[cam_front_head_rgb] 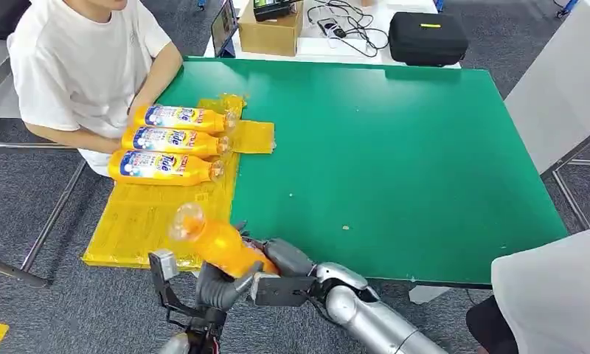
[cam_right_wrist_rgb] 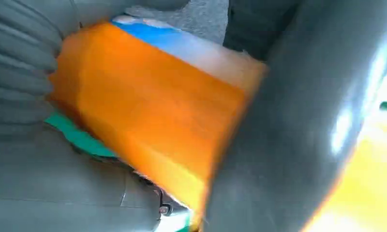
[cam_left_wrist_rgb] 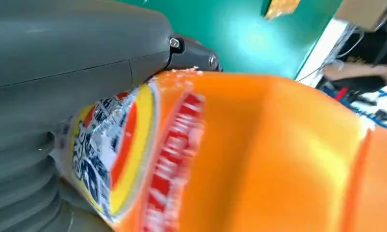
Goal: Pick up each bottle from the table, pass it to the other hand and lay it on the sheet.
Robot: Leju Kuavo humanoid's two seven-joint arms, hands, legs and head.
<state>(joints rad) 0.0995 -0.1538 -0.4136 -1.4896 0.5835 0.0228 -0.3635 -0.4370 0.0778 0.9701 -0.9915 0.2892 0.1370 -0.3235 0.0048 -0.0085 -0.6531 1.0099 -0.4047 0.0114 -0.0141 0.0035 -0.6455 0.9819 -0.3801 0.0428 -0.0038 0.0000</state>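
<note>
At the green table's (cam_front_head_rgb: 395, 162) edge, both robot hands (cam_front_head_rgb: 251, 276) clasp an orange bottle (cam_front_head_rgb: 218, 242).

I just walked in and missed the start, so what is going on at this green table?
The robot is passing an orange bottle between hands at the near edge of the green table. Both the left robot hand and the right robot hand are around it, so the handover looks midway. Three more bottles already lie side by side on the yellow sheet. A person in a white shirt sits beside them.
</note>
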